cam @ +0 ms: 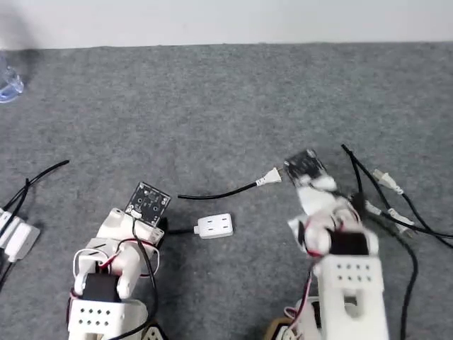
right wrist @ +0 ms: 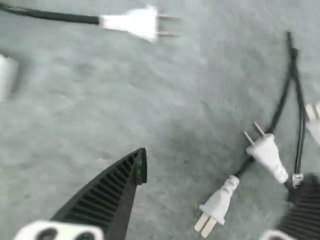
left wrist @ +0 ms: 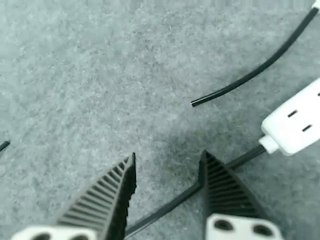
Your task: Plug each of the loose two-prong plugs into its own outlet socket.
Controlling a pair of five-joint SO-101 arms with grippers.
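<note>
A white outlet strip (cam: 214,225) lies on the grey carpet between the two arms; in the left wrist view the outlet strip (left wrist: 295,125) shows two slot pairs. My left gripper (left wrist: 167,167) stands open just above the carpet, with the strip's black cord (left wrist: 165,210) running under its fingers. One white two-prong plug (cam: 270,178) on a black cord lies near the right arm's wrist. My right gripper (right wrist: 215,195) is open wide above the carpet, with two more plugs (right wrist: 267,152) (right wrist: 215,205) lying between its fingers and the first plug (right wrist: 140,22) farther off.
Black cords (cam: 396,212) tangle at the right beside the right arm, with more white plugs (cam: 388,182) among them. A loose cut cord end (left wrist: 192,102) lies near the strip. Another cord and a white block (cam: 18,237) sit at the left edge.
</note>
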